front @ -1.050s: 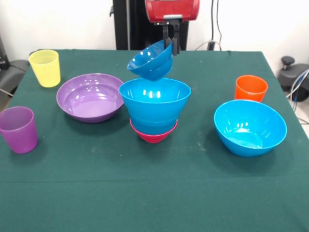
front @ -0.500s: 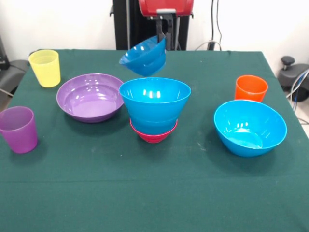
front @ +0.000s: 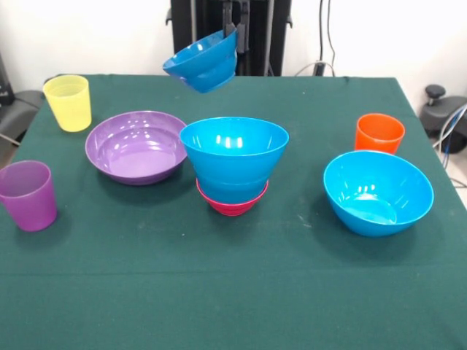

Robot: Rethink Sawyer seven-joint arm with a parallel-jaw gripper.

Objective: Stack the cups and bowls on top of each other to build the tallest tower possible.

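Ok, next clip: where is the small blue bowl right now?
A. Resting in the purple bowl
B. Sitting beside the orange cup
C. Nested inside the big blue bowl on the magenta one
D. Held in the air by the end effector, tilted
D: the small blue bowl hangs tilted from the end effector, which grips its rim, well above the big blue bowl that sits on the magenta bowl.

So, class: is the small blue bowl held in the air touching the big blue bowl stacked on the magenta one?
Apart. The front view shows the small blue bowl well above the big blue bowl.

Glossy plastic bowls (front: 233,157); matt, prob. cloth table cover (front: 233,292).
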